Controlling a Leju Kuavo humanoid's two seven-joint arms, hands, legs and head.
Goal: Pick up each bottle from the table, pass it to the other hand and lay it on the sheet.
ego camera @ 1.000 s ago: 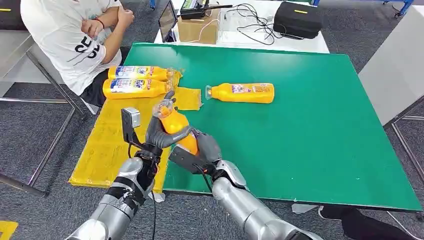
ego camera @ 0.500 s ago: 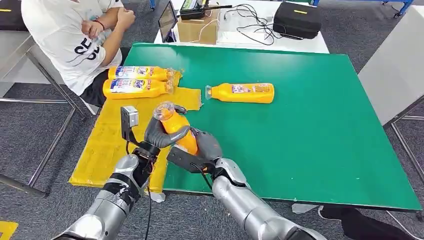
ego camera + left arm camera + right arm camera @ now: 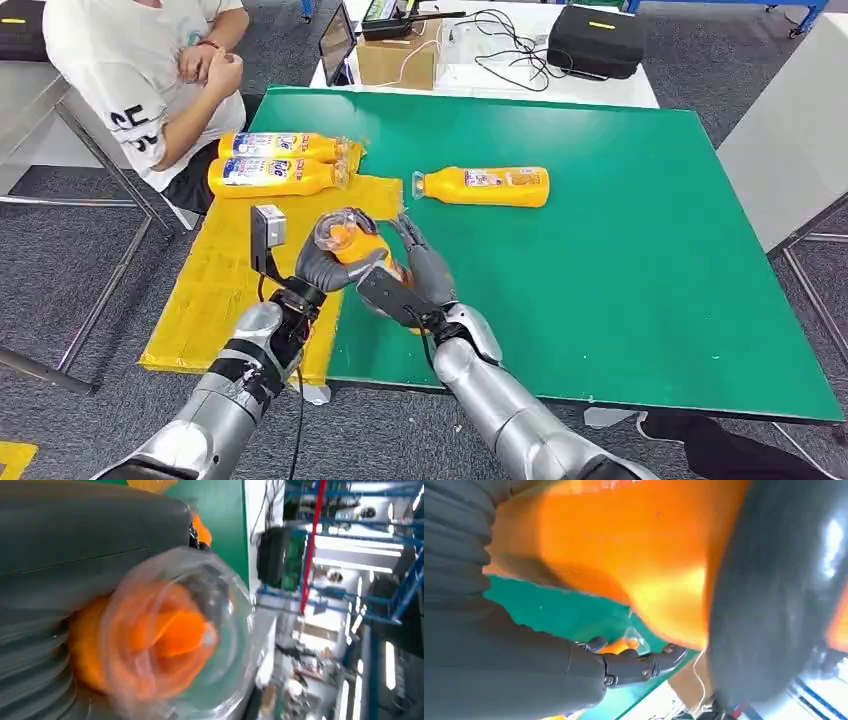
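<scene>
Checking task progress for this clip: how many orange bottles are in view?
4. Two bottles lie side by side on the yellow sheet, far bottle and near bottle; a third bottle lies on the green table; the held bottle is between both hands.

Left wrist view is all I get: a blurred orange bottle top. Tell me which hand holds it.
Observer: The left hand grips the held bottle just below its cap, near the edge of the yellow sheet.
Operator: Report the right hand.
Observer: The right hand lies beside that bottle, fingers stretched straight, not wrapped round it.
Operator: Count the bottles laid down.
Observer: Two bottles lie on the sheet; a fourth bottle lies on the green table.
</scene>
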